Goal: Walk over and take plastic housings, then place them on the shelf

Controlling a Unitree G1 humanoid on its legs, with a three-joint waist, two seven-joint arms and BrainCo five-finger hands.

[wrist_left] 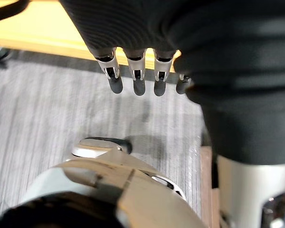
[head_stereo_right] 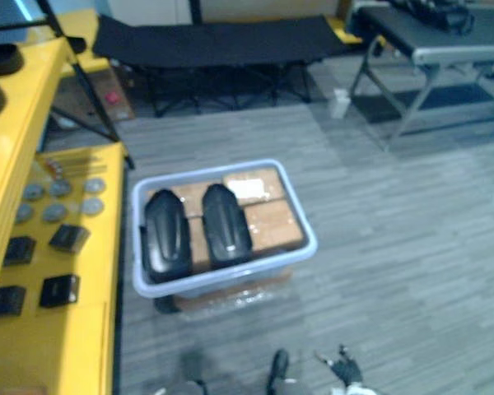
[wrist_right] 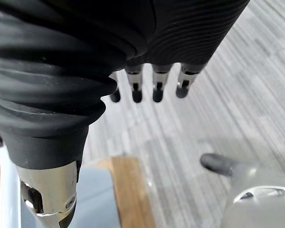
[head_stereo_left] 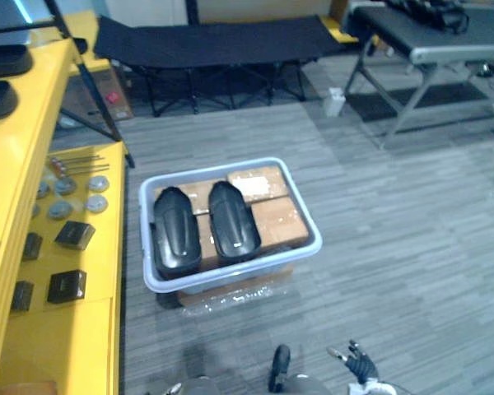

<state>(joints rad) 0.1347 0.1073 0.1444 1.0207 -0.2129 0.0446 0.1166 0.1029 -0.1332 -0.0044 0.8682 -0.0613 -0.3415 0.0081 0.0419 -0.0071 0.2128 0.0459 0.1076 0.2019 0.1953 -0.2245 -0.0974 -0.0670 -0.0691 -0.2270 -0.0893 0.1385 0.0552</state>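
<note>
- Left eye view: two plastic housings [head_stereo_left: 176, 233] lie side by side in the bin [head_stereo_left: 146, 234], just right of the yellow shelf [head_stereo_left: 90, 329].
- Your left robot hand [wrist_left: 135, 80] and right robot hand [wrist_right: 156, 83] hang nearer, well apart from them, fingers straight, empty.

My right hand [head_stereo_left: 359, 362], silver fingers with dark tips, hangs low on the near side of the pale blue plastic bin [head_stereo_left: 230, 276], well apart from it and off toward its right front corner. Its fingers [wrist_right: 157, 83] reach straight out in a row from under the dark ribbed cover [wrist_right: 190, 23]. The thumb [wrist_right: 218, 164] sits apart from them, and there is nothing in the hand. My left hand [wrist_left: 138, 76] is posed alike: fingers straight and side by side past its own ribbed cover, thumb [wrist_left: 113, 141] held away from them, holding nothing.
</note>
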